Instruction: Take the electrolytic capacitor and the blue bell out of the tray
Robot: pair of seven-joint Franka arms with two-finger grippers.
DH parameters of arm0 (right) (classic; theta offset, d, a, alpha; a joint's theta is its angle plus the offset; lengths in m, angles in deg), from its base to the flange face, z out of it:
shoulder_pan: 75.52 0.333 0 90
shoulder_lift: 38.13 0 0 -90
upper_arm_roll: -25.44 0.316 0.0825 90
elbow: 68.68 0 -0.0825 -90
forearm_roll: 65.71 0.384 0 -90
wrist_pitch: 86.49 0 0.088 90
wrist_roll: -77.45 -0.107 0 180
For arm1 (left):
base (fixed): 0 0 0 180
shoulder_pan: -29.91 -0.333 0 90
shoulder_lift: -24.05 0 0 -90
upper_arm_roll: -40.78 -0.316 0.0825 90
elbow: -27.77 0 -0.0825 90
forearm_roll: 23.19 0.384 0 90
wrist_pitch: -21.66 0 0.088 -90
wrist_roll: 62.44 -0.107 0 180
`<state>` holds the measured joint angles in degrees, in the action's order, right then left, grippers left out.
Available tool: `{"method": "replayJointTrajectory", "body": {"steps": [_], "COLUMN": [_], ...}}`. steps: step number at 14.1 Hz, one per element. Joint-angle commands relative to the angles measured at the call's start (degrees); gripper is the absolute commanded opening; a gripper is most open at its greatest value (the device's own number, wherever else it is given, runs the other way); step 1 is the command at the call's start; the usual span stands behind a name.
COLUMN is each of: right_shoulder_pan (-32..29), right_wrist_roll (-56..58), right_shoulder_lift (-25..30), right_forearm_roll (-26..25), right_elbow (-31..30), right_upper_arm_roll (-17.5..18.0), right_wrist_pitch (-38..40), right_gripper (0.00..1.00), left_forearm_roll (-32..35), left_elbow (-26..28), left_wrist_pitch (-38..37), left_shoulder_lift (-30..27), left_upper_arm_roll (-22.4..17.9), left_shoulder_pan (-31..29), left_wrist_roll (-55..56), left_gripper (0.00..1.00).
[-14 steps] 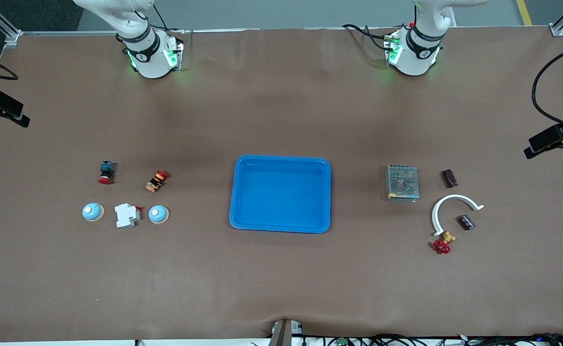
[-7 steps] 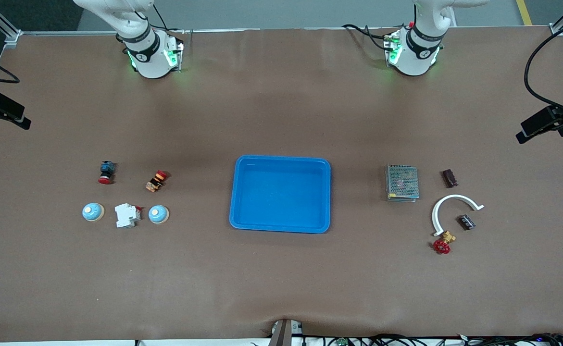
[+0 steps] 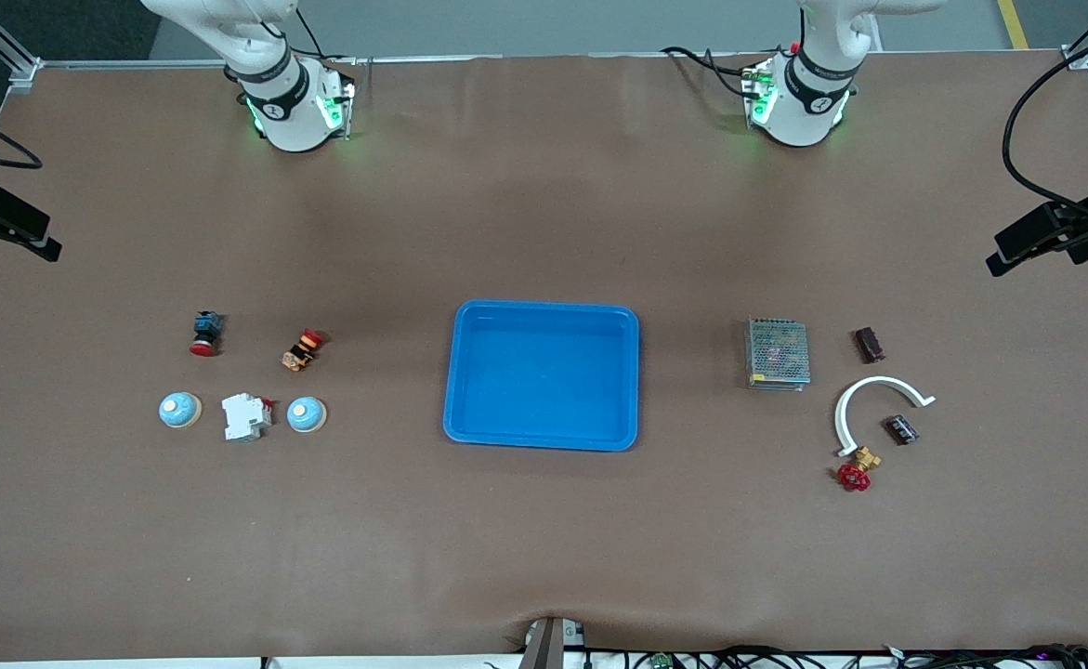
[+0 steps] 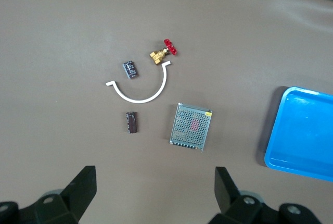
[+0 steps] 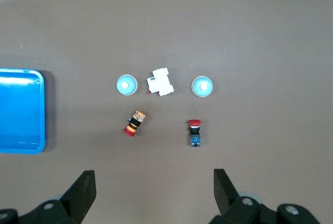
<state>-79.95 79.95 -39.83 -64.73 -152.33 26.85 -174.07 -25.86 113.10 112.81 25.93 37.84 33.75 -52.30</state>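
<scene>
Currently I logged: tray (image 3: 544, 374) empty between both claws; left claw (image 4: 155, 193) agape above capacitors (image 4: 130, 70); right claw (image 5: 151, 193) agape above bells (image 5: 126, 84). I judged nothing needed removing; best stayed clear.

Left end effector (image 3: 1031, 243) drifted higher and inward at its end of the counter, right end effector (image 3: 9, 232) edged lower and slightly inward at the other end
</scene>
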Motion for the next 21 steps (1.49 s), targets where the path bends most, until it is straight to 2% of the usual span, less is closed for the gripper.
{"method": "replayJointTrajectory", "body": {"steps": [1, 21], "right_shoulder_pan": [0.2, 1.6], "right_wrist_roll": [-0.7, -0.2], "right_shoulder_lift": [-0.5, -0.9], "right_forearm_roll": [-0.3, -1.4], "right_elbow": [0.9, 0.4], "right_upper_arm_roll": [0.1, 0.1], "right_wrist_pitch": [-0.1, -2.7], "right_gripper": [1.00, 1.00], "left_forearm_roll": [-0.3, -0.1], "left_elbow": [-0.3, -0.9], "left_wrist_pitch": [-0.6, -0.6], "left_shoulder_lift": [-0.6, -0.4], "left_upper_arm_roll": [0.4, 0.4], "left_shoulder_pan": [-0.1, -0.1], "left_wrist_roll": [-0.3, -4.2], "left_gripper": [1.00, 1.00]}}
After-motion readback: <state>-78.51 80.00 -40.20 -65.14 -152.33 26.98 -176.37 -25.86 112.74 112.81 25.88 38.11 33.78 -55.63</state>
